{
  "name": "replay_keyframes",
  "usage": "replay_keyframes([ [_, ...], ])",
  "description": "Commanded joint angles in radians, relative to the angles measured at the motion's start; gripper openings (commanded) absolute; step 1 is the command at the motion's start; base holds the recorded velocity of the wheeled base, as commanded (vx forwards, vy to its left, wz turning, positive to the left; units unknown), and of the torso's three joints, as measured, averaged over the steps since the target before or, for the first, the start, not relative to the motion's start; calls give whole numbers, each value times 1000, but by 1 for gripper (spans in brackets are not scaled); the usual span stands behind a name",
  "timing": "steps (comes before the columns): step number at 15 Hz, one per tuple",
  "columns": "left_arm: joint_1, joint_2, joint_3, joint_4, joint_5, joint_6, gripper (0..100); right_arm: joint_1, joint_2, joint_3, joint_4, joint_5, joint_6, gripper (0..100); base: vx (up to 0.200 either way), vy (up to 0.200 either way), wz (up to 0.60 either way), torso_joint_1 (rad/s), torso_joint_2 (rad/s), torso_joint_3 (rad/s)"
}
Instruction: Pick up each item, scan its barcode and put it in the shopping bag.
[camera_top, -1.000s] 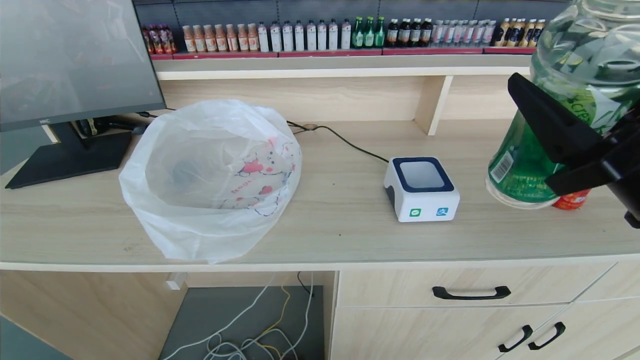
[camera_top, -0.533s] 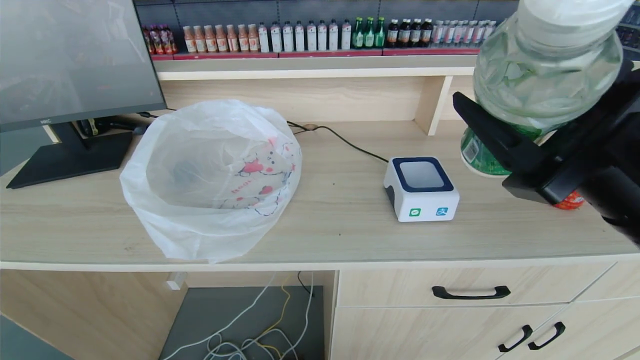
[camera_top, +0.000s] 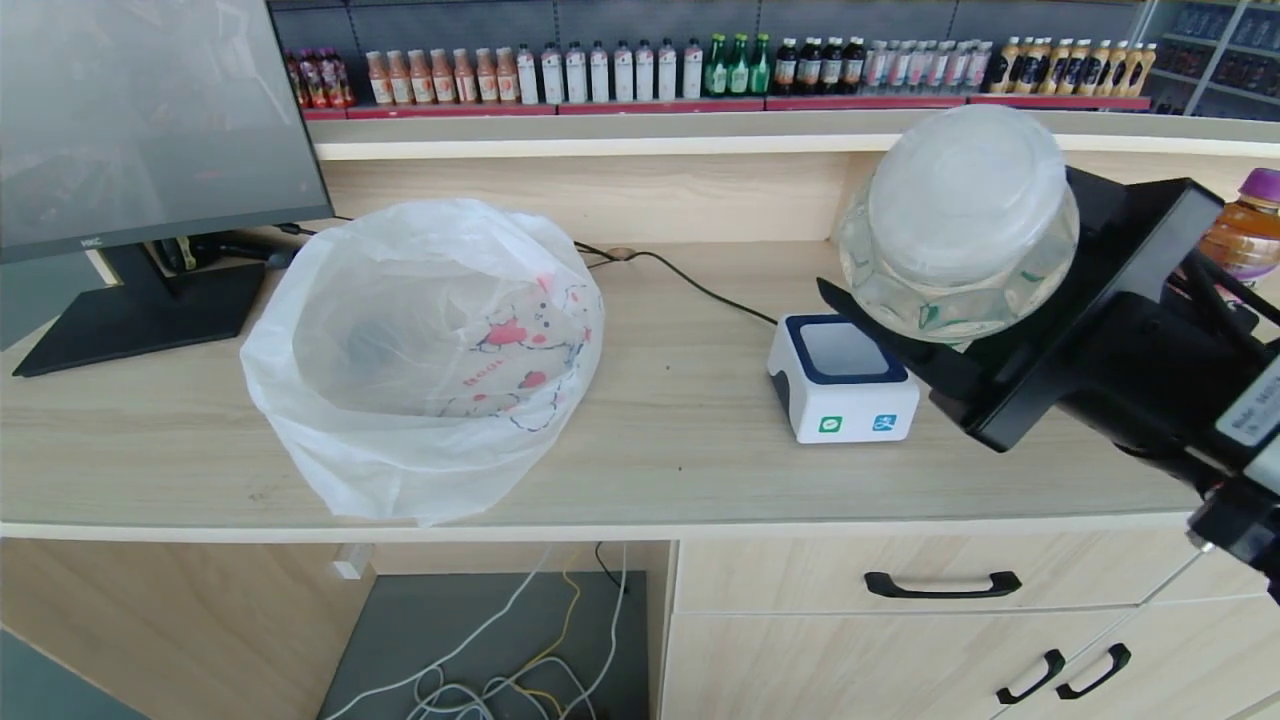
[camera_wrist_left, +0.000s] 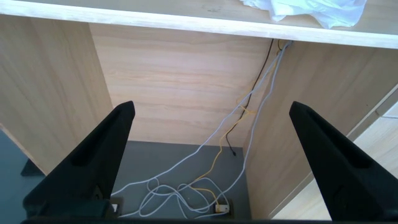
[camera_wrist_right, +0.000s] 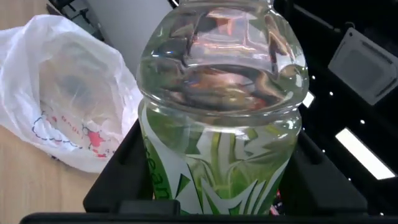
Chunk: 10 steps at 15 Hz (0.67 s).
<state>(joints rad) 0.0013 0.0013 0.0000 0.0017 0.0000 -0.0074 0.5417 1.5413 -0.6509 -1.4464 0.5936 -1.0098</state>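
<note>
The bottle (camera_top: 965, 200) has swung left, squeezed in the right gripper (camera_top: 950, 235); point its barcode at the scanner (camera_top: 842, 375) just below.

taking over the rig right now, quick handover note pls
Left gripper: open, empty, below counter level.
Right gripper: shut on the green-label bottle, held tilted near the scanner.
Shopping bag: open on the counter, left of the scanner; contents unclear.
Done: bottle picked up.
Left: scan it, bag it, then the purple-capped bottle at far right.
</note>
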Motion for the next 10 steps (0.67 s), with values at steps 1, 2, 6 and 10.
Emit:
replay_keyframes([
  [1,-1,0,0,0,0,0,100,-71,45,-21,1,55,-44,0,0,0,0,0,0,0],
  [2,0,0,0,0,0,0,100,-92,69,-29,1,89,-75,0,0,0,0,0,0,0],
  [6,-1,0,0,0,0,0,100,-100,146,-41,0,156,-159,0,0,0,0,0,0,0],
  [10,-1,0,0,0,0,0,100,-100,204,-84,1,206,-202,0,0,0,0,0,0,0],
])
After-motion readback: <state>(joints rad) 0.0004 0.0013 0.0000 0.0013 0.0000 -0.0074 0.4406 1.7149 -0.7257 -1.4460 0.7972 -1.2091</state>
